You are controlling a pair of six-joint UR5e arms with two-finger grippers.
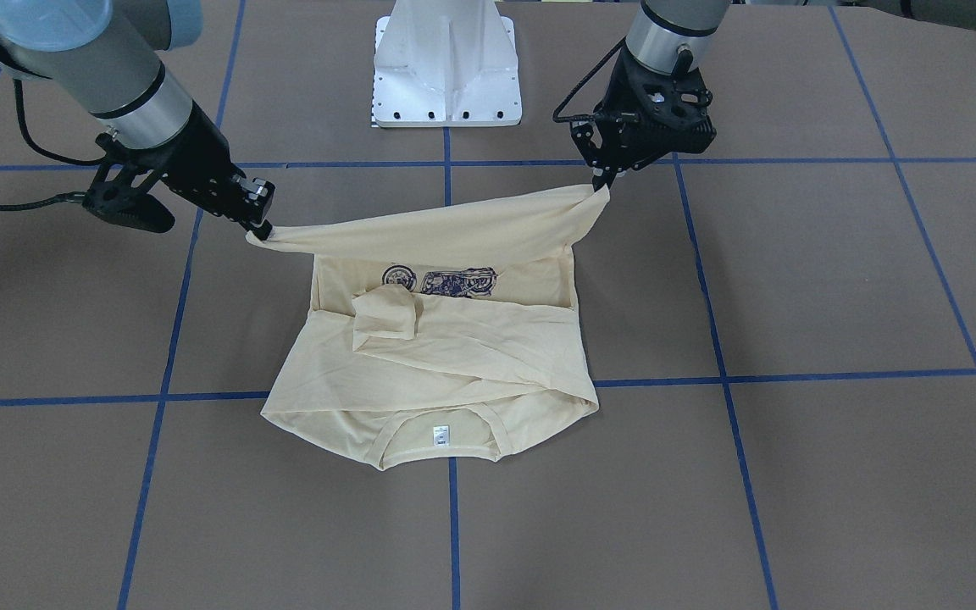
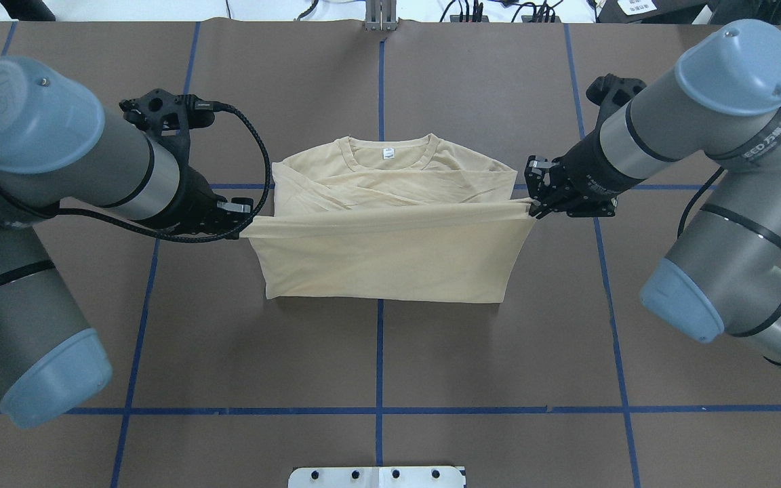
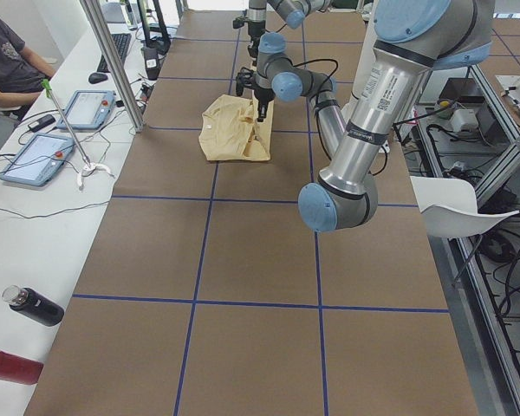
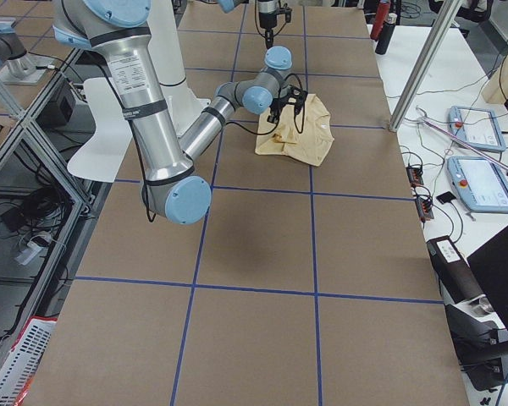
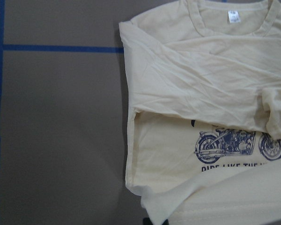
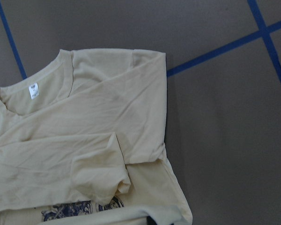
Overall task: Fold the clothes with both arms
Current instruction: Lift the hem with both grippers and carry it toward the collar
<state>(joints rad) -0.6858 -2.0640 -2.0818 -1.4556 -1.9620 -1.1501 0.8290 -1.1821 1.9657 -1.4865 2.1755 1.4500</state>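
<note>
The left arm (image 2: 119,177) and right arm (image 2: 643,135) are grey-and-silver tubes with light blue joint caps (image 2: 739,57) and black cables (image 2: 259,144).

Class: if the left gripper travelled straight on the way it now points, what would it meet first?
The left gripper grips the T-shirt; onward, probably its flat layer near the side edge, possibly the table.

The T-shirt (image 2: 377,264) lies at the middle of the table (image 2: 377,352), its neck label (image 2: 387,153) on the side far from the pedestal base (image 1: 446,63). Its sleeves (image 1: 471,339) lie across the chest. The near hem stretches between the left gripper (image 2: 245,219) at its left corner and the right gripper (image 2: 533,206) at its right corner, seemingly raised above the motorcycle print (image 1: 441,280).
</note>
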